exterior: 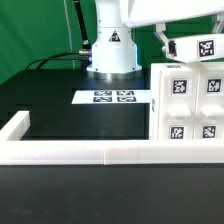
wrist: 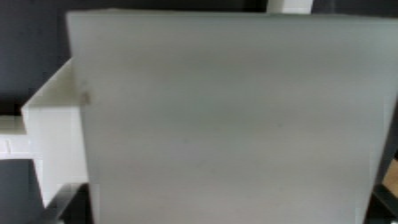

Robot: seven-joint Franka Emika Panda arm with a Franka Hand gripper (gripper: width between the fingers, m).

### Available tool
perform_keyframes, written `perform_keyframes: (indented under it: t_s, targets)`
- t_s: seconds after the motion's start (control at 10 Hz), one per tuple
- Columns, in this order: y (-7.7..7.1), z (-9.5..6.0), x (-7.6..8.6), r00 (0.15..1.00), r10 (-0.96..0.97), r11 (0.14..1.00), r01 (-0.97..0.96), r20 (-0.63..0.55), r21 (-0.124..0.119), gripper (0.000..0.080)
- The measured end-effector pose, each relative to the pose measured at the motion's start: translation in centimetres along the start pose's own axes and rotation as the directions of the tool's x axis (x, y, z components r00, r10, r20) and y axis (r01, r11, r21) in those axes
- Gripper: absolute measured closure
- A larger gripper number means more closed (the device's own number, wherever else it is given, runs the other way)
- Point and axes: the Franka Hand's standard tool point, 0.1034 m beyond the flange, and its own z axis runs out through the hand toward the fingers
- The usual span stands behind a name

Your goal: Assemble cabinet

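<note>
Gripper (exterior: pixel 165 45) hangs just above the cabinet (exterior: pixel 190 108), near its top edge. Jaw opening hidden: cannot tell whether wide or narrow. Blank white panel (wrist: pixel 231 120) fills wrist view. Marker board (exterior: pixel 114 97) lies below, well apart.

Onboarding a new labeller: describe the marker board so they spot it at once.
Find the robot's white base at the back of the black table. Just before it lies the marker board, a thin white sheet. Unlike the boxy cabinet on the exterior view's right, it lies flat, tags up.
</note>
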Motion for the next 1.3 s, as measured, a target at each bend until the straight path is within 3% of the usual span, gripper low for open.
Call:
perform_keyframes:
  t_s: [0.4,0.6,0.9,1.3]
  targets:
    - [-0.04,0.0,0.0,0.999,0.037,0.999,-0.037,0.0,0.002,0.0239]
    - [-0.21,0.02,-0.01,0.977,0.213,0.977,-0.213,0.002,0.01,0.0239]
    - [-0.71,-0.01,-0.01,0.871,0.491,0.871,-0.491,0.004,0.013,0.0239]
    - [-0.81,0.04,0.09,0.657,0.754,0.657,-0.754,0.012,0.025,0.0239]
